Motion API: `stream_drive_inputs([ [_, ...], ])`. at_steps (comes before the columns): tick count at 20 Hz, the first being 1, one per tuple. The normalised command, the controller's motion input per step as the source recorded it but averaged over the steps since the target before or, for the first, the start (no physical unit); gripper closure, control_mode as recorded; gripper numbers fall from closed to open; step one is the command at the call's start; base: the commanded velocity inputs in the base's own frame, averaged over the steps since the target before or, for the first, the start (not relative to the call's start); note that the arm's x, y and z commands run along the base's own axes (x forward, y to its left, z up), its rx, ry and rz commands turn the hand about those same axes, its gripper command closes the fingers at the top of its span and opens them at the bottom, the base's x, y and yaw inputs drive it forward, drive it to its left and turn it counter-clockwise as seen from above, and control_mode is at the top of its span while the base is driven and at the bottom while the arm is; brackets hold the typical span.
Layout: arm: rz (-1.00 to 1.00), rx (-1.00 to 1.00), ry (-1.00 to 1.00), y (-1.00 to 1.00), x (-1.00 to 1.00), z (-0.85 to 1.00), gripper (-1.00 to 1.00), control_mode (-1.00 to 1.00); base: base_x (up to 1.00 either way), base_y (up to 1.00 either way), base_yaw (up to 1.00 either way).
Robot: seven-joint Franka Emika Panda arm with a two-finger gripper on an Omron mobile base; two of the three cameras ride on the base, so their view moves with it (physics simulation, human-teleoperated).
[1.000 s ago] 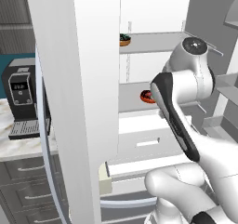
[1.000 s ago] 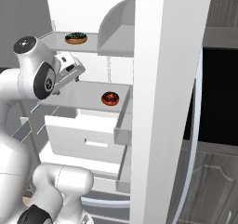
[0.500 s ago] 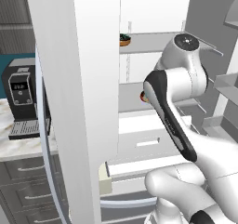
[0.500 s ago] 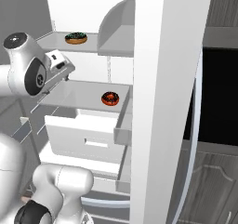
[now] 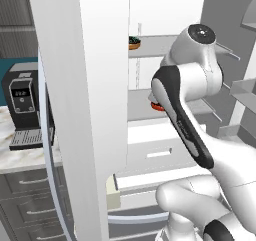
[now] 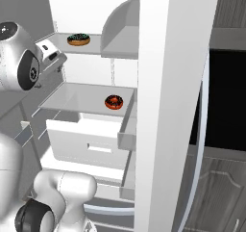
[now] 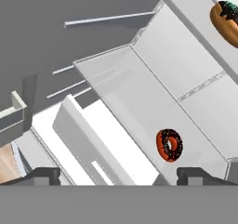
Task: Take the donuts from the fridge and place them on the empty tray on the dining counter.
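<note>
Showing the fridge [image 6: 163, 82] with its doors swung wide and both donuts lying on its white shelves; the tan donut with dark icing [image 6: 78, 39] sits on the upper shelf [image 6: 91, 45], the red-orange donut with dark icing [image 6: 114, 101] on the shelf below [image 6: 81, 101], above the white drawer [image 6: 86, 142]. The gripper [image 7: 118, 174], raised in front of the fridge interior, has its jaws spread wide and carries nothing; its fingertips [image 7: 44, 174] frame the lower donut in the hand view, well apart from it. Judged progress: early; the fridge is open, no donut is grasped yet, and both transfers to the tray remain.
</note>
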Motion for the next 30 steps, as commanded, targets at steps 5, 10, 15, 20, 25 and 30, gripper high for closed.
stream_drive_inputs([
  [5,0.15,0.0,0.0,0.01,0.26,0.29,-1.0,-1.0,0.0,0.0,0.0],
  [10,0.11,0.0,-0.26,0.02,0.2,0.0,-1.0,-1.0,0.0,0.0,0.0],
  [15,0.01,0.0,-0.3,0.04,0.04,0.0,-1.0,-1.0,0.0,0.0,0.0],
  [20,0.0,0.0,-0.04,0.04,0.0,0.3,-1.0,-1.0,0.0,0.0,0.0],
  [25,-0.01,0.0,0.02,0.07,0.0,0.55,-1.0,-1.0,0.0,0.0,0.0],
  [30,-0.01,0.0,0.07,0.06,0.24,0.19,-1.0,-1.0,0.0,0.0,0.0],
])
